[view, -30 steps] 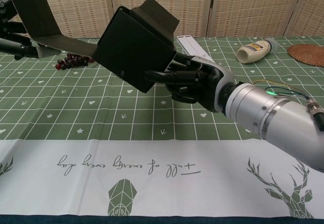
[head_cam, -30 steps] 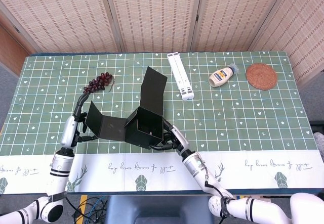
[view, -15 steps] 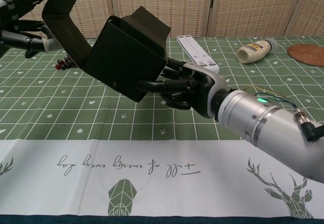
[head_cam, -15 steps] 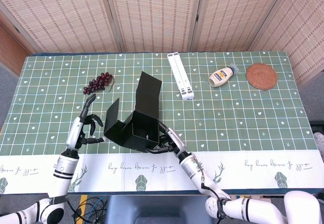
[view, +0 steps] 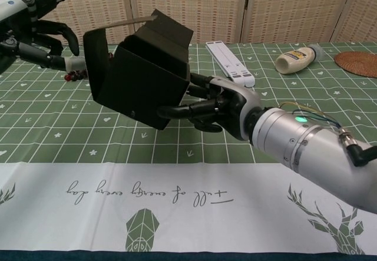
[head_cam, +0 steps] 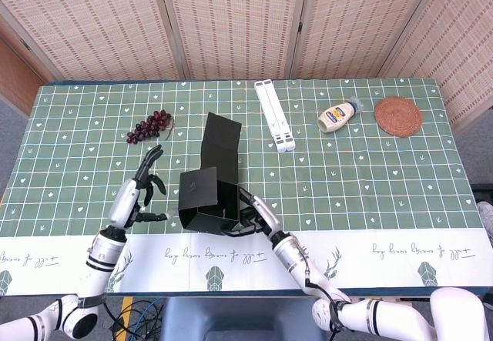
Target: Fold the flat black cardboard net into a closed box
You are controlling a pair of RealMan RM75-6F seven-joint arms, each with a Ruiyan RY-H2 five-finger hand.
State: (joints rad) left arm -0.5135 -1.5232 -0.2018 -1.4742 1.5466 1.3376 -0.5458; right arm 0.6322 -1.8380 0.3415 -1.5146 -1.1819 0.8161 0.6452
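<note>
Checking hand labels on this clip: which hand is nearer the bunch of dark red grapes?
Left. The left hand hovers just in front of the bunch of dark red grapes; the right hand holds the black cardboard box, farther away.

Place: a staged robot test room, not a lived-in home or kitchen.
Backdrop: folding screens (head_cam: 231,21) of woven panels in wooden frames stand right behind the table, closing off the room.
Table: one table under a green grid-patterned cloth (head_cam: 385,179) with a white printed border of deer and script along the near edge.
Props: unrelated items lie well apart along the far side: grapes (head_cam: 150,125), a white folded stand (head_cam: 275,115), a squeeze bottle (head_cam: 337,115), a round woven coaster (head_cam: 397,115).
Floor: grey floor at the left edge; cables (head_cam: 139,310) lie below the table's near edge.
</note>
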